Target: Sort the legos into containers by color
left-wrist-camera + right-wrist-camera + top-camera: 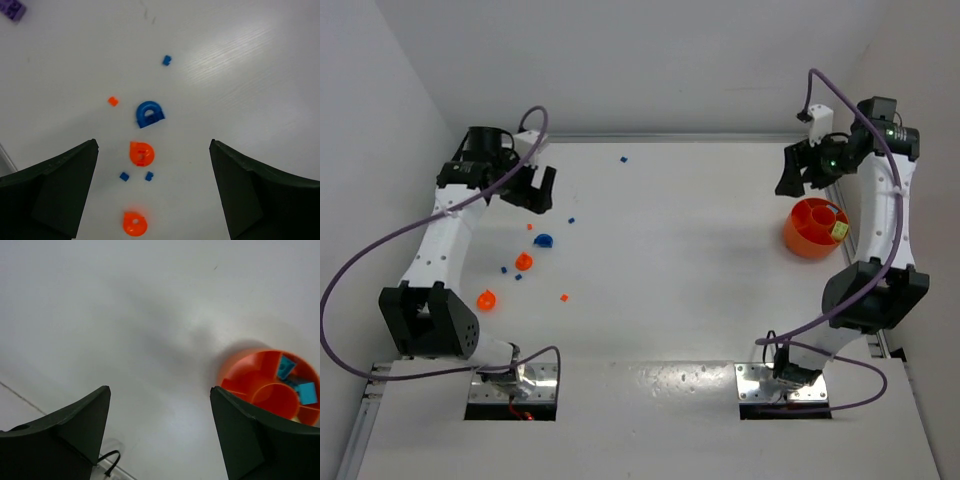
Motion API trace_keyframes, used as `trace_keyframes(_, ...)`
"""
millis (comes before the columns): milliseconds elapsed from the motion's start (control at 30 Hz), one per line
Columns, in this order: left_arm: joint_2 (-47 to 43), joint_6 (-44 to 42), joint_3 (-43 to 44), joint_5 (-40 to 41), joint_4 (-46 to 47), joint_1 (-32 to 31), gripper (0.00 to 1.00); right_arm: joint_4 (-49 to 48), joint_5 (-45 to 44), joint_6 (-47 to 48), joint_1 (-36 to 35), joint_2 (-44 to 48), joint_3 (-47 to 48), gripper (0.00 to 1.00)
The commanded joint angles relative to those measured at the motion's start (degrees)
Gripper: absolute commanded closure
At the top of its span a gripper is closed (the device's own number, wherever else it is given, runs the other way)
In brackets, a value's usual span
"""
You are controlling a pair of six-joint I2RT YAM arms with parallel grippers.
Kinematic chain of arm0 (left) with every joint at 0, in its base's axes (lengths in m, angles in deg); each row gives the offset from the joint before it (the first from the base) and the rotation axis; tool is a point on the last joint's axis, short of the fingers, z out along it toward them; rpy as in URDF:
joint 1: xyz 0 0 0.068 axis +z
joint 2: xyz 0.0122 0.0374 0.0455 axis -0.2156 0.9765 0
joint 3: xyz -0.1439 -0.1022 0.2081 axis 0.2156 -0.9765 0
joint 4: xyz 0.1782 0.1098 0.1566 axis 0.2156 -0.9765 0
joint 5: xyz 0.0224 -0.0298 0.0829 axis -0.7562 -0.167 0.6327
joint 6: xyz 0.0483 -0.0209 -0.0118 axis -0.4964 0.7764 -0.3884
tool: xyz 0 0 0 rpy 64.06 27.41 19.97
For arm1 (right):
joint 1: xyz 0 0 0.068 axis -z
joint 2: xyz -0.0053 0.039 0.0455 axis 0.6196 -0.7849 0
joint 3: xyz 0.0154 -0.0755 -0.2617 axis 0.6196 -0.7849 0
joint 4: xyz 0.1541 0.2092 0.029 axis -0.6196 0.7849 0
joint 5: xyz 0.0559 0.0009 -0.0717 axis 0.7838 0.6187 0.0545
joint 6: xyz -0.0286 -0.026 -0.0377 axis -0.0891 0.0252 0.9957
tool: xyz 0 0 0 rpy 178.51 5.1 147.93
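Nearest in top view: arm bases [790, 375] at table [670, 300] edge. L gripper [535, 188] spread wide, empty, above blue cup [543, 240], two orange cups [523, 262] and loose bricks [571, 219] on L side. R gripper [798, 172] also wide, empty, just beside orange bowl [800, 240].

L wrist: between fingers [55, 190], blue cup, both orange cups, three blue bricks [166, 60], one orange brick [113, 101]; all bricks on table, none in cups.

R wrist: bowl w/ dividers at R, teal pieces [306, 392] inside.
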Motion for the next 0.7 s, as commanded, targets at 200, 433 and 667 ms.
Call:
trace_keyframes(200, 18.4, 4.5, 13.5, 6.0, 7.8, 14.3, 0.09, -4.6, 1.5, -7.6, -1.6, 3.0, -11.0, 0.19)
trace_keyframes(433, 30.1, 12.4, 22.4, 13.9, 17.3, 10.1, 0.09, -6.5, 1.0, -10.6, -1.6, 1.5, -13.6, 0.19)
trace_keyframes(667, 48.0, 13.9, 46.2, 8.2, 16.1, 9.0, 0.06, -7.1, 0.5, -11.2, -1.6, -2.7, -14.2, 0.2)
